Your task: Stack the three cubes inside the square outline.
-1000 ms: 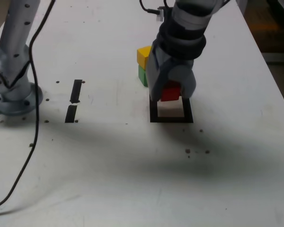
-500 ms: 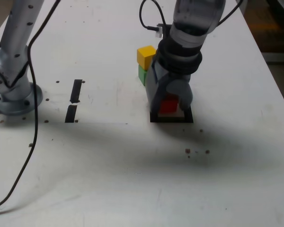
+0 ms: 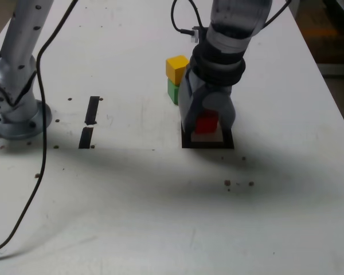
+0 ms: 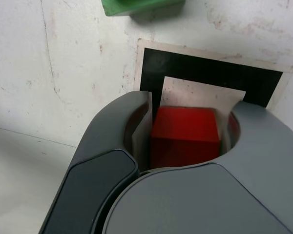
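The red cube (image 4: 184, 132) is set inside the square outline (image 3: 187, 141), between the jaws of the gripper (image 3: 206, 123). A narrow gap shows on one side; the fingers are parted. The yellow cube (image 3: 176, 67) is stacked on the green cube (image 3: 172, 91) just beyond the outline, toward the desk's far edge. If a pad drags during withdrawal, the cube could be nudged onto the tape.

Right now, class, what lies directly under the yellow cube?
In the exterior view the yellow cube sits on top of the green cube, just outside the square outline. The green cube's right side is hidden behind the gripper.
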Controlling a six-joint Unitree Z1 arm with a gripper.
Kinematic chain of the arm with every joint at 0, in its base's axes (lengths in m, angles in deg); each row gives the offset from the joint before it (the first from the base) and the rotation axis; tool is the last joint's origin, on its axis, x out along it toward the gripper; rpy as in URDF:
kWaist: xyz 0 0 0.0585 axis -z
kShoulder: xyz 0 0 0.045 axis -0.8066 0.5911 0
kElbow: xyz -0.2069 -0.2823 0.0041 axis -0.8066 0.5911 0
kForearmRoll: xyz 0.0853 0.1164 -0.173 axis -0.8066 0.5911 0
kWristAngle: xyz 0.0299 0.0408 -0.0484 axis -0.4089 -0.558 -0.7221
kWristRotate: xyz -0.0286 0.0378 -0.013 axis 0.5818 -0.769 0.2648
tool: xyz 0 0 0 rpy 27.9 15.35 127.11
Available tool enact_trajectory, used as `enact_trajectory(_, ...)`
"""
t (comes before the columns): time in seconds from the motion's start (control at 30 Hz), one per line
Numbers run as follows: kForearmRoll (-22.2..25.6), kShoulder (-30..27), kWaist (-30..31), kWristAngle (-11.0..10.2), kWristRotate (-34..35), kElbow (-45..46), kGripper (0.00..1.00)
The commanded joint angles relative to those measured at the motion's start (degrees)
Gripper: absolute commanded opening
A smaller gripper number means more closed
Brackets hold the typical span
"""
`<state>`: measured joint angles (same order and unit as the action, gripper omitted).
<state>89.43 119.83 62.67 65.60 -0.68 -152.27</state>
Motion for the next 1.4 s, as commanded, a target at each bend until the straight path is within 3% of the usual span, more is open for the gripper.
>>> enact_trajectory(0.0, 0.1, -0.1, -0.2, 0.6, -0.7, 0.0, 0.76)
enact_trajectory(0.17, 0.2, 0.4, -0.3, 2.0, -1.6, 0.6, 0.88)
enact_trajectory(0.3, 2.0, -1.0, -0.3, 1.2, -0.8, 0.1, 0.98)
enact_trajectory(0.43, 7.4, -7.1, -0.4, -2.1, 0.9, -1.1, 1.00)
enact_trajectory(0.57, 11.8, -16.8, -1.9, -6.3, 2.0, -1.6, 1.00)
enact_trajectory(0.73, 15.3, -26.3, -8.3, -9.5, 1.3, -0.3, 0.99)
enact_trajectory(0.83, 16.0, -27.5, -13.8, -8.9, -0.7, 0.9, 0.99)
enact_trajectory(0.97, 15.4, -23.3, -19.5, -6.0, -3.7, 0.7, 0.98)
enact_trajectory(1.1, 14.0, -18.9, -21.3, -4.1, -5.2, -0.4, 0.97)
enact_trajectory(1.37, 10.8, -14.3, -22.2, -2.8, -6.4, -0.5, 0.95)
